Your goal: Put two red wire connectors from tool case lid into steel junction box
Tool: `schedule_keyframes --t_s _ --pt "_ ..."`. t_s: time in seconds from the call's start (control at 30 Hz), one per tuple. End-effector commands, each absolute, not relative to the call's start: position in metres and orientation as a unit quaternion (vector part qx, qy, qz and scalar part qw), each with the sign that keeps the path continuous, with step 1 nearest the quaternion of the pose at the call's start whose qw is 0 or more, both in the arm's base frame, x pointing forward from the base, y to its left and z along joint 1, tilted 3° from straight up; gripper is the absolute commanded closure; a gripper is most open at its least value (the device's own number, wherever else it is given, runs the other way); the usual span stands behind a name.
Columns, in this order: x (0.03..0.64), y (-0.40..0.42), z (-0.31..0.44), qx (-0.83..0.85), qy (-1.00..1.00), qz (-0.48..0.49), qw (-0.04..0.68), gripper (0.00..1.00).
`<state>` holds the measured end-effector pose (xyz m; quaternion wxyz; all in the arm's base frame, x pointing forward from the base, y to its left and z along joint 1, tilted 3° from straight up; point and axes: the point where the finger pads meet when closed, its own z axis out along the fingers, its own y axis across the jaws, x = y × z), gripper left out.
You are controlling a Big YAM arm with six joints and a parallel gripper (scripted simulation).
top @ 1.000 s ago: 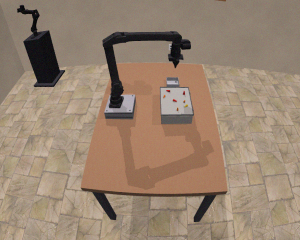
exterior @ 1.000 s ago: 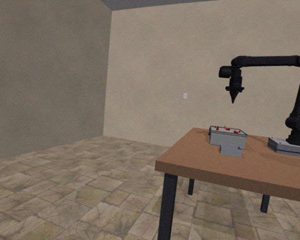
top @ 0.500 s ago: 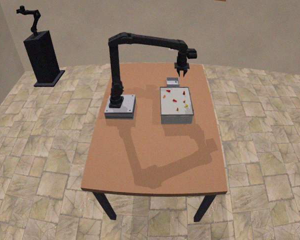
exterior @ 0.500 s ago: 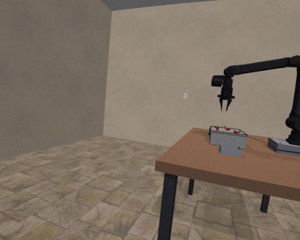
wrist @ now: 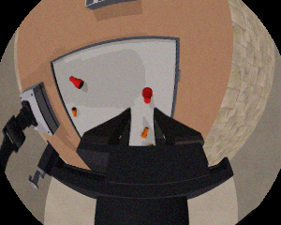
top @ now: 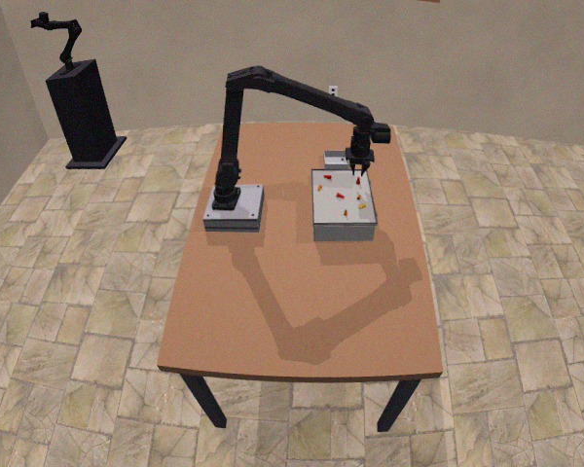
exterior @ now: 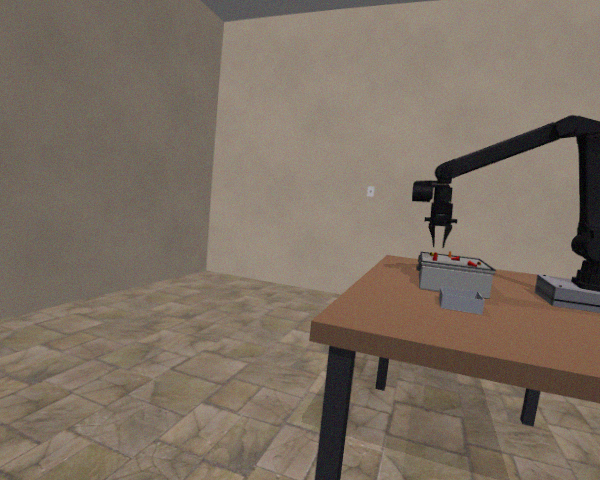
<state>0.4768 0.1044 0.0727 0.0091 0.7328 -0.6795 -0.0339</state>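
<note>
The grey tool case [top: 343,205] stands on the table with its pale lid facing up. Three red wire connectors lie on the lid: one upright near the far right corner [top: 357,179], one at the far left [top: 327,176] and one in the middle [top: 340,195]. Orange and yellow connectors lie among them. The small steel junction box [top: 336,159] sits just beyond the case. My gripper [top: 359,171] hangs open and empty a little above the upright red connector, which shows just ahead of the fingers in the wrist view [wrist: 147,93].
The arm's base plate [top: 234,206] sits left of the case. A yellow connector [top: 362,205] and orange ones [top: 346,213] lie on the lid's near half. The table's right edge runs close to the case.
</note>
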Motion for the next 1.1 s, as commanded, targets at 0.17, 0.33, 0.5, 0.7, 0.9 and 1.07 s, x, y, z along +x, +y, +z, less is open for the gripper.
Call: schedule_keyframes --t_s 0.17,0.33,0.5,0.7,0.9,1.07 --pt "0.495 0.119 0.069 0.746 -0.666 -0.012 -0.024 0.71" --pt "0.49 0.117 0.053 0.744 -0.668 -0.017 -0.017 0.71" --pt "0.489 0.115 0.056 0.742 -0.67 -0.016 -0.019 0.71" --pt "0.501 0.116 0.071 0.741 -0.671 -0.006 -0.033 0.71" --pt "0.504 0.116 0.075 0.74 -0.671 -0.003 -0.037 0.71" --pt "0.505 0.116 0.074 0.74 -0.671 -0.004 -0.036 0.71"
